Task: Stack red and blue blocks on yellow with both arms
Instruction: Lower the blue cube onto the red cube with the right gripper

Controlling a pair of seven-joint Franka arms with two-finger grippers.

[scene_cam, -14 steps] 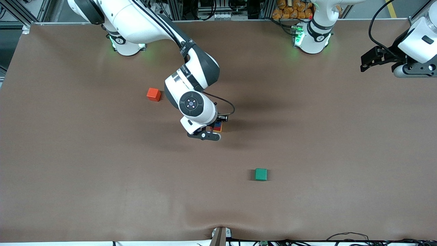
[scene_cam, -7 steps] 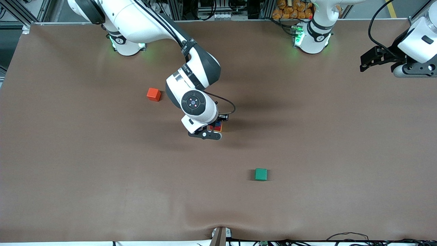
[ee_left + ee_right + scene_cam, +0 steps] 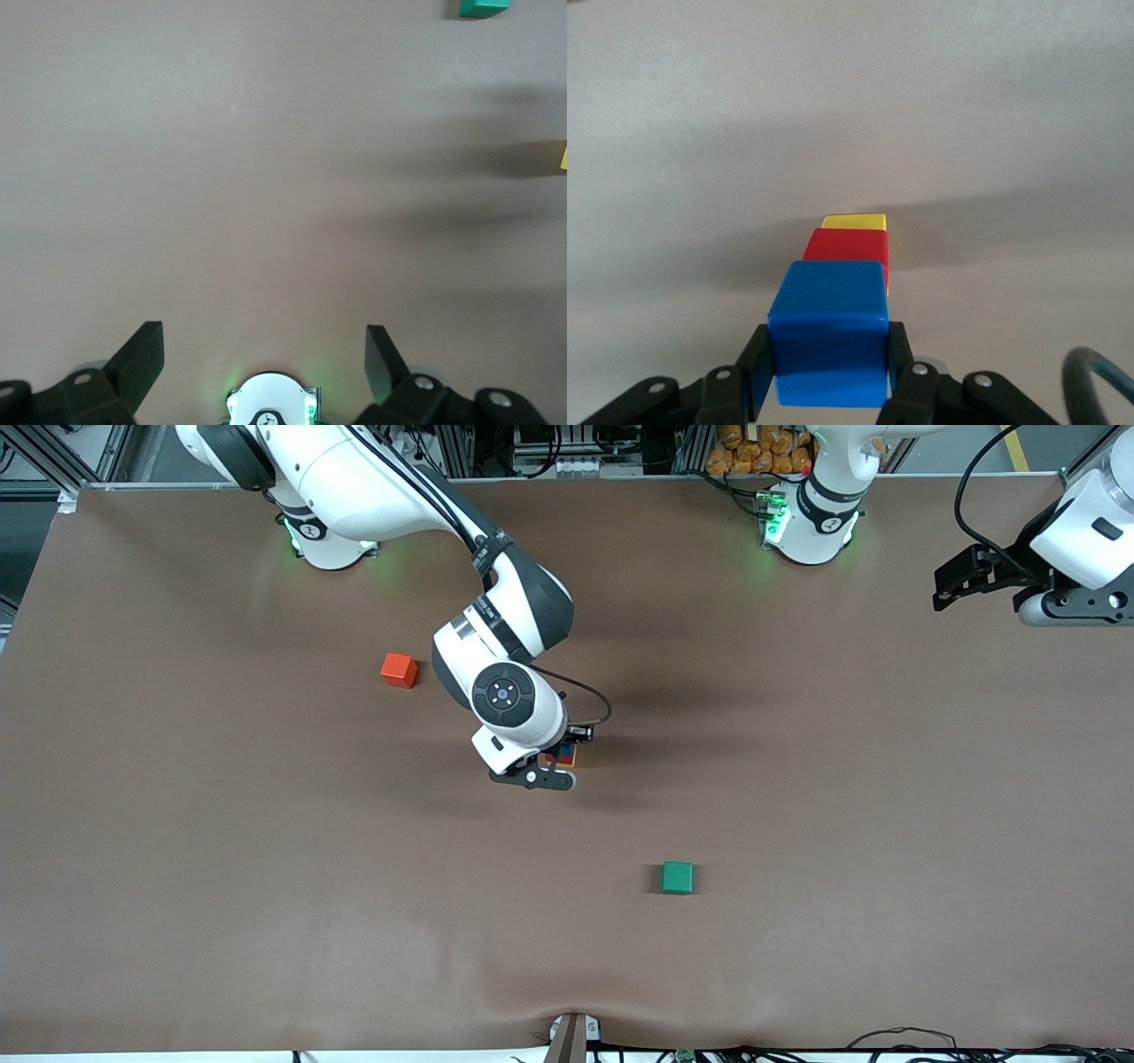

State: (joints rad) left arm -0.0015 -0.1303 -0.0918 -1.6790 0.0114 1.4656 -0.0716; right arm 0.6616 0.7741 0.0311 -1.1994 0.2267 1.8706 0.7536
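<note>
Right gripper (image 3: 828, 372) clamps the blue block (image 3: 830, 328) atop red (image 3: 850, 252), which sits on yellow (image 3: 854, 221): stack apparently built, release pending. Left gripper (image 3: 264, 359), spread empty, waits well apart from yellow.

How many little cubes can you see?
5. Orange cube and green cube sit alone on the table. Blue cube, in the right hand, tops red cube and yellow cube.
</note>
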